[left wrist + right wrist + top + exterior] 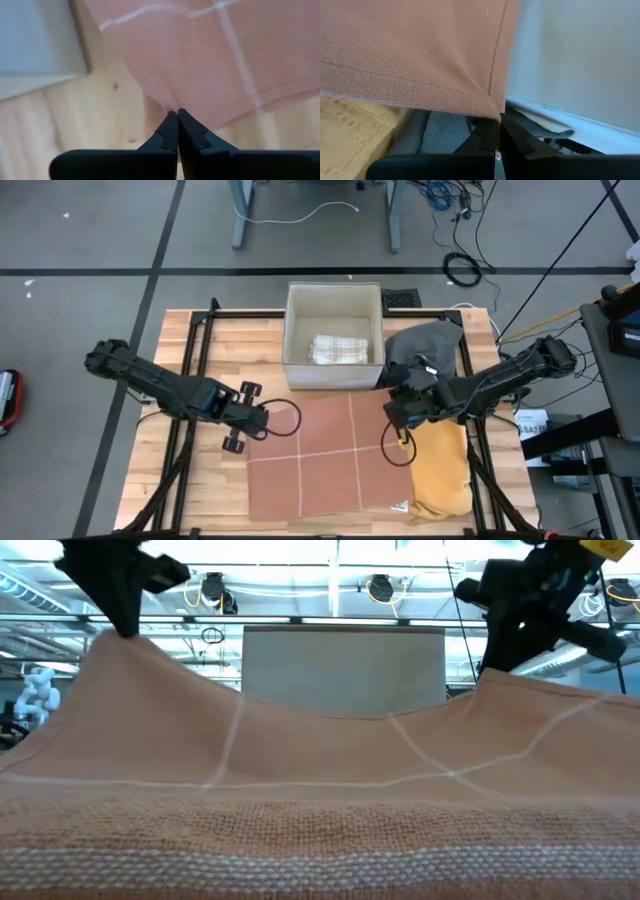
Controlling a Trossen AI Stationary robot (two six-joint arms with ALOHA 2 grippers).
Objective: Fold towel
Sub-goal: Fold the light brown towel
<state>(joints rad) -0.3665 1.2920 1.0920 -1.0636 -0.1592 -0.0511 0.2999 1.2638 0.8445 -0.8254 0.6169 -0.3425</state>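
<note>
Towel [325, 460], a salmon-pink cloth crossed by pale lines that divide it into six panels, lies spread over the middle of the wooden desk [190, 490], with its near edge flat and its two far corners raised off the surface. The left pincer [262, 418] is pinched tight on the far left corner; the left wrist view shows its fingertips [176, 131] pressed together with the fabric caught between them and pulled up into a peak. The right pincer [396, 420] is likewise clamped on the far right corner, where the hemmed corner of the cloth runs down into the closed tips [495, 135]. From the low view the towel [320, 780] rises to a point under each pincer and sags in a shallow dip between them.

Just beside the towel on the right lies a mustard-yellow cloth [440, 475], partly tucked under the towel's right edge. Farther back on the right, a dark grey cloth [430, 345] sits crumpled next to an open white box [334, 335], which stands at the back of the desk behind the towel. Inside the box rests a folded pale checked cloth [338, 350]. Both dark arms reach in from the sides of the desk, the left from the left edge and the right from the right edge.
</note>
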